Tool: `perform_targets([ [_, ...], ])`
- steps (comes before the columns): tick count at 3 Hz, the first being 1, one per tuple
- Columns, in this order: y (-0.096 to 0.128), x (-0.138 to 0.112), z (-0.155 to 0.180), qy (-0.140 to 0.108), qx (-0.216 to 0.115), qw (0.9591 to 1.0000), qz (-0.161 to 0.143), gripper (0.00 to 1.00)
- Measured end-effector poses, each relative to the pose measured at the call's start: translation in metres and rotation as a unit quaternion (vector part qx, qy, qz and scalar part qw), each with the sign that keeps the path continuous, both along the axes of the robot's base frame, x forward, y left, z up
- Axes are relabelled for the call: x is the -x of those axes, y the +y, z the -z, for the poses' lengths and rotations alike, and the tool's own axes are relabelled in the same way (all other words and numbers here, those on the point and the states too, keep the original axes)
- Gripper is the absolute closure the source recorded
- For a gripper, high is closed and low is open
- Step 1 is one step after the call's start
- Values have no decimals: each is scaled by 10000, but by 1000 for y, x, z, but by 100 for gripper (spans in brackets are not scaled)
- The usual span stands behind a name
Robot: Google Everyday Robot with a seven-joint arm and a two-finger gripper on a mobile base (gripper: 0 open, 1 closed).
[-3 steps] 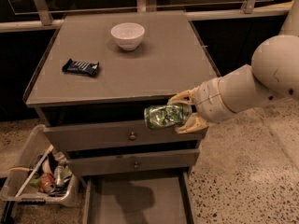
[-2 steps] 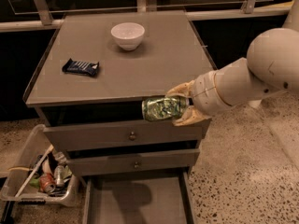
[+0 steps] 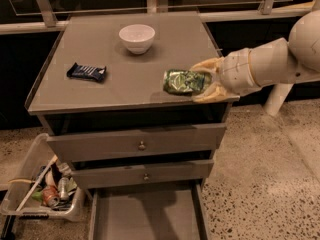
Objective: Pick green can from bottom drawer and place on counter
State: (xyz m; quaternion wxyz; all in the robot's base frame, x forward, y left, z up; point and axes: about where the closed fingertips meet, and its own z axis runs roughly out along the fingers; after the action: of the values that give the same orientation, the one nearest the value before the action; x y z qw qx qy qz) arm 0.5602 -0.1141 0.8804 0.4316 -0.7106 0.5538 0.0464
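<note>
My gripper (image 3: 200,82) is shut on the green can (image 3: 185,82), holding it on its side over the right front part of the counter (image 3: 100,96). The can is shiny, mottled green. I cannot tell whether it touches the counter surface. My arm comes in from the right. The bottom drawer (image 3: 145,211) is pulled out at the lower middle, and its flat floor shows nothing in it.
A white bowl (image 3: 136,38) stands at the back middle of the counter. A dark snack packet (image 3: 87,72) lies at the left. Two knobbed drawers (image 3: 142,145) are closed. A white bin (image 3: 42,194) with cans and clutter sits on the floor at the left.
My gripper has lifted the green can from in front of the top drawer up to counter height and over the counter's right front edge.
</note>
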Motion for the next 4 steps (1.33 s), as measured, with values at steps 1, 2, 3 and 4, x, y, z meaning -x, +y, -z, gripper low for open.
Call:
perform_targets([
  [1,-16,-39,-14,-219,-655,9974,209,100],
  [2,-21,-77,-19,-192,-1078,9936,285,100],
  [3,-13,-112,-14,61,-1355,9903,306,100],
  [4,2,-139,0,422,-1559,9863,335,100],
])
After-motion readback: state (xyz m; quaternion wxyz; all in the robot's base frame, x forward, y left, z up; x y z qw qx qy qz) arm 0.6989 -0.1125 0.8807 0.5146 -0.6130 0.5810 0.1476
